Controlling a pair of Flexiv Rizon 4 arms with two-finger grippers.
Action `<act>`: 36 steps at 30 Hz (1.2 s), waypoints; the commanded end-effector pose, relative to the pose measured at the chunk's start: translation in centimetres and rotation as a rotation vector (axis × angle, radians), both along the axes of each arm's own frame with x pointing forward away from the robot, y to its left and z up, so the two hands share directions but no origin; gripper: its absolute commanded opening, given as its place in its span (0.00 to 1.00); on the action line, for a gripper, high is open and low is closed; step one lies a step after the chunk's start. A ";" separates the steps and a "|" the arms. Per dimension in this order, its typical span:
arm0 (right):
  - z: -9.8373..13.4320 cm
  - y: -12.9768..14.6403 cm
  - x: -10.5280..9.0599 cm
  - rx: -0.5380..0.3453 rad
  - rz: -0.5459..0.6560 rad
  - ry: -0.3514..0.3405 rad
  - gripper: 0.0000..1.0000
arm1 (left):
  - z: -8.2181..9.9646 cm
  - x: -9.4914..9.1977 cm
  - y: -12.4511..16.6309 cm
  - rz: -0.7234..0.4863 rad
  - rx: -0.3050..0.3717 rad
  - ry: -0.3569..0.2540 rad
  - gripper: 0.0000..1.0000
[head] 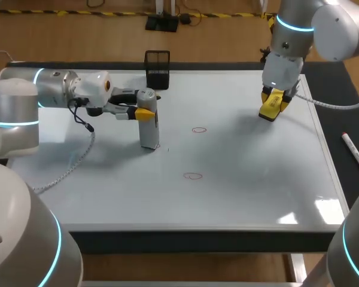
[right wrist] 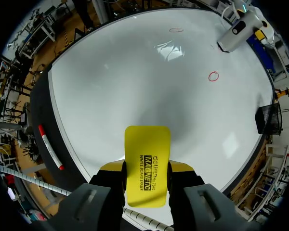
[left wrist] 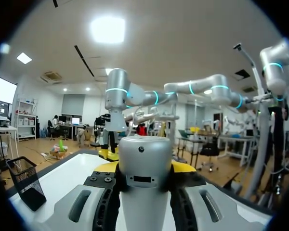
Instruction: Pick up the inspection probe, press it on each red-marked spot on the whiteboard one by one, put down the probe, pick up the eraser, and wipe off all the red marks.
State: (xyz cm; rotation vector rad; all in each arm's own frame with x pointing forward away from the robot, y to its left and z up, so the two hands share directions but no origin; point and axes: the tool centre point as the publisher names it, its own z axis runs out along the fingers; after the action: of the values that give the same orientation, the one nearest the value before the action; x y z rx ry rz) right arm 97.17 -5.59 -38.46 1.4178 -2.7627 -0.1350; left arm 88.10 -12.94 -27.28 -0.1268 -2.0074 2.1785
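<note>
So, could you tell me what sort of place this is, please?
Probably a robotics lab test bench: a whiteboard lies flat as the worktop with red marks on it, the left claw grips an inspection probe, and the right claw holds a yellow eraser.

Right gripper (right wrist: 147, 169): clamping yellow eraser (right wrist: 147, 144) from both sides, hovering over whiteboard (right wrist: 135, 82). Near red circle (right wrist: 213, 76) and far red circle (right wrist: 176, 30) showing ahead. Inspection probe (right wrist: 235, 36) standing beyond the near circle. Red marker (right wrist: 50, 147) lying just off one board edge, black mesh basket (right wrist: 269, 118) sitting at the adjoining edge.
</note>
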 end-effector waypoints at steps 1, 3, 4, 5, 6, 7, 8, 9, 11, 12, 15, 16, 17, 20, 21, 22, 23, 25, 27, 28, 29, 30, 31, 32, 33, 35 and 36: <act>0.1 -0.1 0.0 -0.003 0.002 0.000 0.00 | -0.2 0.1 -0.1 -0.004 0.000 -0.001 0.00; 0.1 -0.1 0.0 -0.003 0.002 0.000 0.00 | -0.1 0.1 -0.1 -0.004 -0.001 -0.002 0.00; 0.1 -0.1 0.0 -0.003 0.002 0.000 0.00 | -0.1 0.1 -0.1 -0.004 -0.001 -0.002 0.00; 0.1 -0.1 0.0 -0.003 0.002 0.000 0.00 | -0.1 0.1 -0.1 -0.003 -0.001 -0.002 0.00; 0.1 -0.1 0.0 -0.003 0.002 0.000 0.00 | -0.1 0.1 -0.1 -0.003 -0.001 -0.003 0.00; 0.1 -0.1 0.0 -0.003 0.002 0.000 0.00 | -0.1 0.1 0.0 -0.003 -0.001 -0.003 0.00; 0.1 -0.1 0.0 -0.003 0.002 0.000 0.00 | -0.1 0.0 0.0 -0.002 -0.001 -0.003 0.00; 0.1 -0.1 0.0 -0.003 0.002 0.000 0.00 | -0.1 0.0 0.0 -0.001 -0.002 -0.003 0.00; 0.1 -0.1 0.0 -0.003 0.002 0.000 0.00 | 0.2 0.0 0.1 0.003 -0.005 -0.007 0.00; 0.1 -0.1 0.0 -0.003 0.002 0.000 0.00 | 0.5 0.1 0.1 0.006 -0.007 -0.011 0.00; 0.1 -0.1 0.0 -0.003 0.002 0.000 0.00 | 1.2 0.4 0.5 0.025 -0.012 -0.023 0.00; 0.1 -0.1 0.0 -0.003 0.002 0.000 0.00 | 1.5 0.6 0.7 0.030 -0.011 -0.030 0.00; 0.1 -0.1 0.0 -0.003 0.002 0.000 0.00 | 1.7 0.8 0.9 0.037 -0.008 -0.036 0.00; 0.1 -0.1 0.0 -0.003 0.002 0.000 0.00 | 2.4 1.7 1.7 0.059 -0.001 -0.049 0.00; 0.1 -0.1 0.0 -0.003 0.002 0.000 0.00 | 2.6 2.0 2.0 0.067 0.006 -0.054 0.00; 0.1 -0.1 0.0 -0.003 0.002 0.000 0.00 | 2.8 2.3 2.3 0.073 0.017 -0.060 0.00; 0.1 -0.1 0.0 -0.003 0.002 0.000 0.00 | 3.0 2.7 2.6 0.080 0.019 -0.066 0.00; 0.1 -0.1 0.0 -0.003 0.002 0.000 0.00 | 3.4 3.3 3.3 0.100 0.023 -0.078 0.00; 0.1 -0.1 0.0 -0.003 0.002 0.000 0.00 | 3.8 4.0 4.0 0.119 0.025 -0.090 0.00; 0.1 -0.1 0.0 -0.003 0.002 0.000 0.00 | 4.0 4.3 4.3 0.131 0.029 -0.095 0.00; 0.1 -0.1 0.0 -0.003 0.002 0.000 0.00 | 4.3 4.7 4.7 0.142 0.032 -0.102 0.00; 0.1 -0.1 0.0 -0.003 0.002 0.000 0.00 | 4.4 5.0 5.0 0.154 0.038 -0.105 0.00; 0.1 -0.1 0.0 -0.003 0.002 0.000 0.00 | 4.5 5.3 5.4 0.168 0.040 -0.108 0.00; 0.1 -0.1 0.0 -0.003 0.002 0.000 0.00 | 4.7 5.6 5.8 0.182 0.034 -0.112 0.00; 0.1 -0.1 0.0 -0.003 0.002 0.000 0.00 | 4.9 5.9 6.2 0.195 0.036 -0.115 0.00; 0.1 -0.1 0.0 -0.003 0.002 0.000 0.00 | 5.0 6.5 7.1 0.224 0.032 -0.120 0.00; 0.1 -0.1 0.0 -0.003 0.002 0.000 0.00 | 5.1 6.7 7.6 0.239 0.032 -0.122 0.00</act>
State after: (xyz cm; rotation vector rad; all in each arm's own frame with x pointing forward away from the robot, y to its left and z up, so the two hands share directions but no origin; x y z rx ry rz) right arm 97.16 -5.59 -38.46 1.4180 -2.7628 -0.1350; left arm 95.49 -6.28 -22.73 -0.0439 -2.2034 2.3186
